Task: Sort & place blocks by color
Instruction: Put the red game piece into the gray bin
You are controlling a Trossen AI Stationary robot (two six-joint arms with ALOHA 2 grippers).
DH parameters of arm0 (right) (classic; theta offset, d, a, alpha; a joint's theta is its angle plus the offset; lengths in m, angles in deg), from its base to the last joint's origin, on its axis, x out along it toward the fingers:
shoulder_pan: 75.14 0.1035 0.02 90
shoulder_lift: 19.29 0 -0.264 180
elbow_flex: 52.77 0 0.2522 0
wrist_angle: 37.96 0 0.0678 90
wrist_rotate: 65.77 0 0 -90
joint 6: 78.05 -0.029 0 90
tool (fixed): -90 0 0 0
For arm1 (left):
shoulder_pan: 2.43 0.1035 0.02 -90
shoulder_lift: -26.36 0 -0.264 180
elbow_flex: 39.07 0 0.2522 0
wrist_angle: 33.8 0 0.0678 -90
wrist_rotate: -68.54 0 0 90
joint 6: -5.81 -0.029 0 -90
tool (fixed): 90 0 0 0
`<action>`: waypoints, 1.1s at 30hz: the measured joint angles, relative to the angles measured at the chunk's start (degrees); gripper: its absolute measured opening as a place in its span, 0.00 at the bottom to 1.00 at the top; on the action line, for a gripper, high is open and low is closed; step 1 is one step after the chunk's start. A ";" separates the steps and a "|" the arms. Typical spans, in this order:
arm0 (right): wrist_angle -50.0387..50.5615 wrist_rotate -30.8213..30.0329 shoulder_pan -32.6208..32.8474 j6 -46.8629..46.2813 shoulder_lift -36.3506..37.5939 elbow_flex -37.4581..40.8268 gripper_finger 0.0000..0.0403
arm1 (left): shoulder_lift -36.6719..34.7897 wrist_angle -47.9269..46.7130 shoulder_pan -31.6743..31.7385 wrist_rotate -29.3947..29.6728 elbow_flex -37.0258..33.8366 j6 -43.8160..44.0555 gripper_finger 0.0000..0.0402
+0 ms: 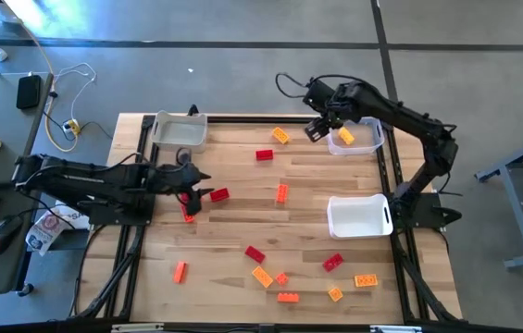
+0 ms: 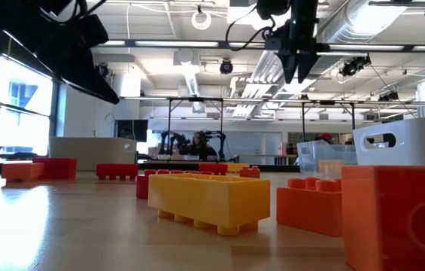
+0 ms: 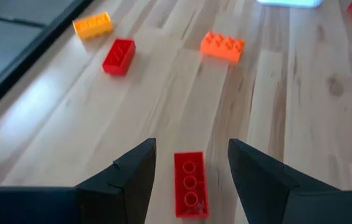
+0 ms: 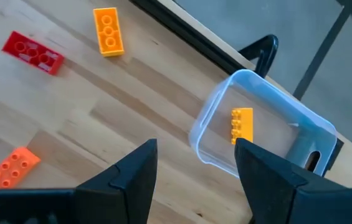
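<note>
While the left gripper (image 3: 190,180) is hovering with jaws wide astride a red block (image 3: 190,185) at the worktop's (image 1: 233,268) nine o'clock, it should be descending squarely before closing; farther off, the right gripper (image 4: 194,177), jaws wide and empty, is hanging over the clear bin (image 4: 269,134) at one o'clock, which is holding a yellow block (image 4: 242,124).

The bench (image 1: 242,199) is pale planked wood with a smooth, lightly sheened finish. The blocks (image 3: 190,183) are glossy moulded plastic; the clear bin (image 4: 269,134) is translucent plastic, the white bin (image 1: 358,215) opaque plastic.
</note>
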 joint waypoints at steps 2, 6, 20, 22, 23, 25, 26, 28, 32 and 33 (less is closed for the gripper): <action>-0.16 -0.44 0.96 0.03 0.00 0.00 0.50 | 1.87 -0.02 0.31 0.00 0.00 0.50 0.46; -0.22 -0.61 2.25 0.09 0.00 0.00 0.50 | 5.44 0.03 1.10 -0.54 0.00 0.51 0.46; -0.98 -1.36 3.52 0.17 -0.04 0.00 0.50 | 16.42 3.83 2.53 -5.45 0.00 2.65 0.46; -0.98 -1.55 3.52 0.17 -0.04 0.00 0.50 | 17.81 5.11 2.53 -5.46 0.00 2.65 0.46; -0.98 -1.57 3.52 0.17 -0.04 0.00 0.50 | 18.55 5.69 2.53 -5.46 0.00 2.63 0.46; -0.98 -1.57 3.52 0.17 -0.04 0.00 0.50 | 20.06 6.38 2.53 -5.46 0.00 2.60 0.46; -0.98 -1.58 3.52 0.17 -0.04 0.00 0.50 | 20.76 6.82 2.53 -5.43 0.00 2.62 0.46; -0.98 -1.57 3.52 0.16 -0.04 0.00 0.50 | 22.18 7.62 2.53 -5.34 0.00 2.61 0.46; -0.98 -1.57 3.52 0.17 -0.04 0.00 0.50 | 24.84 8.13 2.53 -5.10 0.00 2.63 0.46; -0.98 -1.57 3.52 0.17 -0.04 0.00 0.50 | 25.43 8.22 2.53 -5.10 0.00 2.62 0.46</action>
